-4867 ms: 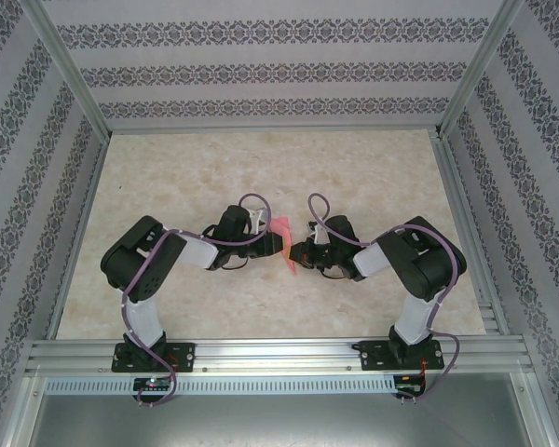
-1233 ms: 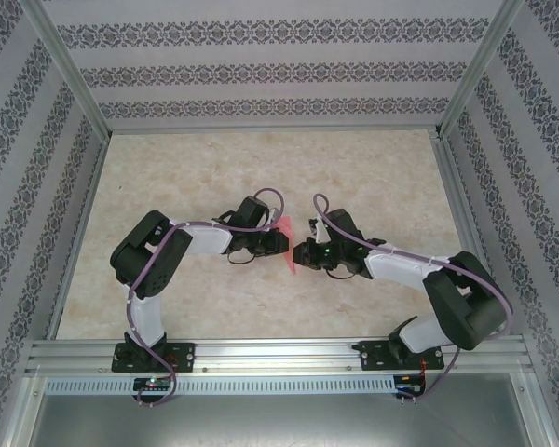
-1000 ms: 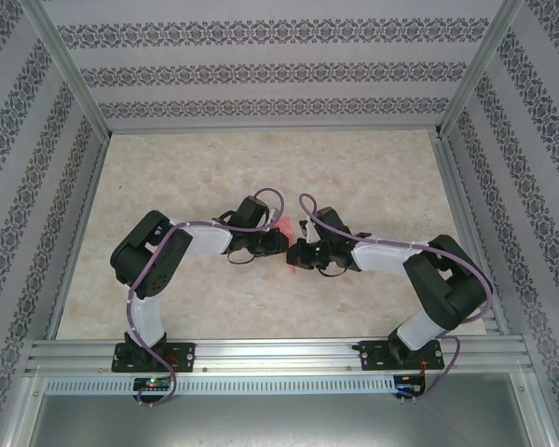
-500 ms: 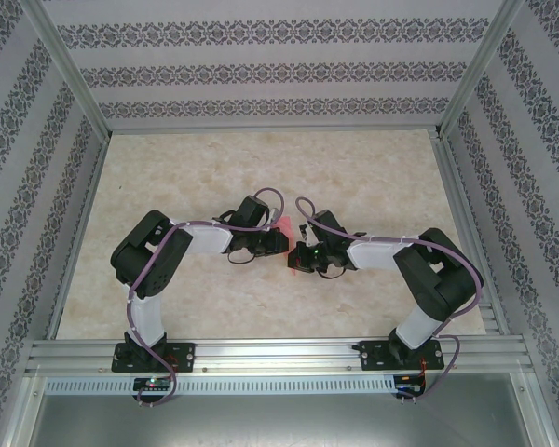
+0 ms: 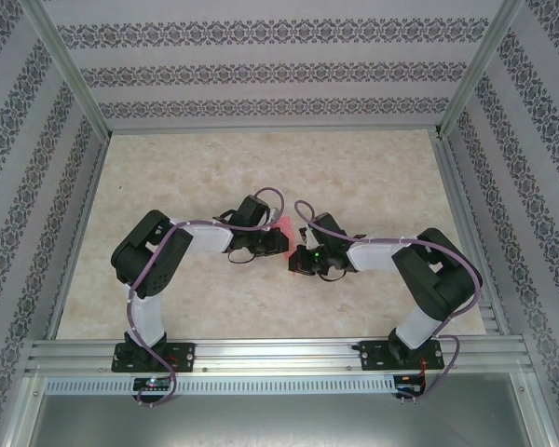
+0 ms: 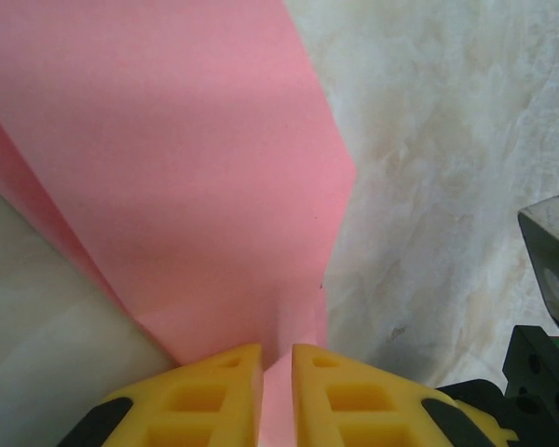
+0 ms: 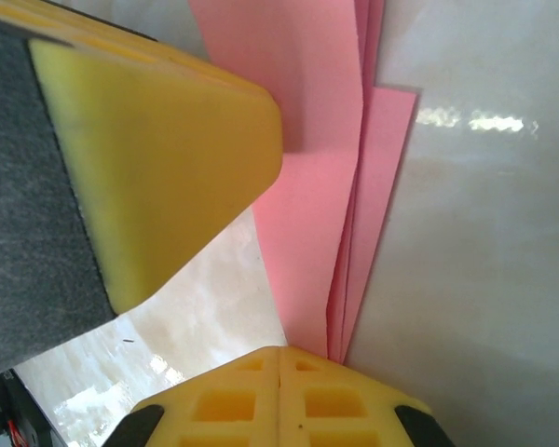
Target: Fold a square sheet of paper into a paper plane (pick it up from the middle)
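At the middle of the table [image 5: 373,168], the folded pink paper [image 5: 283,226] sits low between the two grippers. The left gripper [image 5: 278,240] is on the paper's left and the right gripper [image 5: 296,259] is just at its right, near side.

Step in hand, as a guess: sharpening a crease while the other arm holds. To do it well:
- keep the left clamp firm so the layers don't slip
- run the right tips along the fold line, not across it
- keep the stacked edges flush, no twist
- go slowly, thin paper tears

Left wrist view: yellow fingers [image 6: 277,391] nipped on a narrow strip of the paper [image 6: 214,186]. The sheet fans out away from them, with one angled corner on its right. The layers can't be counted here.

Right wrist view: the stack is visible, several pink edges [image 7: 317,140] slightly offset. Its own fingers [image 7: 279,358] are pressed together with no gap. The paper's edge runs down to their tips, but I cannot tell whether it's actually pinched. A big yellow finger [image 7: 158,158] sits left of the paper, likely the left gripper's.

Top view gives only the arm layout, and the paper is mostly hidden.
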